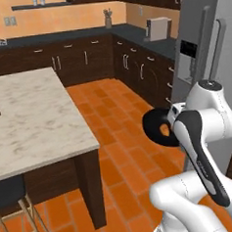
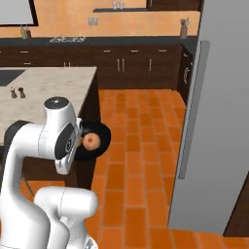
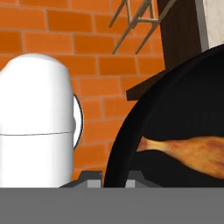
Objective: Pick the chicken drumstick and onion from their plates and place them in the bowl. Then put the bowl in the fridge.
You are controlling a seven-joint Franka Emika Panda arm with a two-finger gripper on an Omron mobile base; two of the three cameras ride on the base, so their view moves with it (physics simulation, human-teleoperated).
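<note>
Hand (image 3: 114,183) pinched narrow on the rim of the black bowl (image 1: 152,127), carried in the air over the orange tile floor (image 1: 120,152), between the bench (image 1: 30,119) and the fridge (image 2: 219,121). Drumstick (image 3: 192,153) lies inside the bowl. Fridge door shut.

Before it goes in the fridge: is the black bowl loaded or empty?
Loaded. The bowl holds the chicken drumstick in the hand view and in the right base view.
</note>
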